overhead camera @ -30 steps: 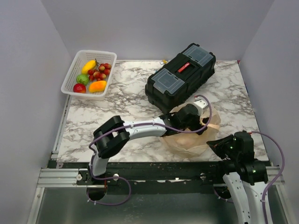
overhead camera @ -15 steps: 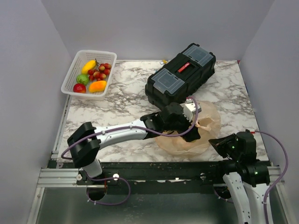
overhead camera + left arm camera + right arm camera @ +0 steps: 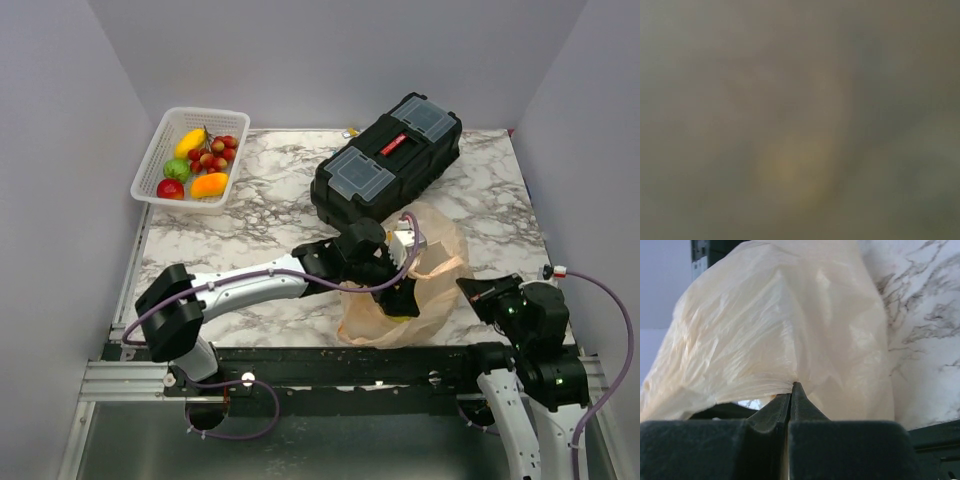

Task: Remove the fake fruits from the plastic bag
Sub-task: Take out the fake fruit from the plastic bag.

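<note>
Pinching the near edge of the plastic bag (image 3: pixel 765 330), my right fingers (image 3: pixel 791 392) are pressed together on its thin film. My left fingers (image 3: pixel 402 298) reach down inside the bag's mouth at the front of the worktop (image 3: pixel 250 230), near the black toolbox (image 3: pixel 385 160). I cannot tell whether they are spread or holding anything, as the left wrist view is a blur with a yellowish patch. Several fake fruits (image 3: pixel 200 160) lie in the white basket (image 3: pixel 180 205) at the far left corner, well apart from the bag.
</note>
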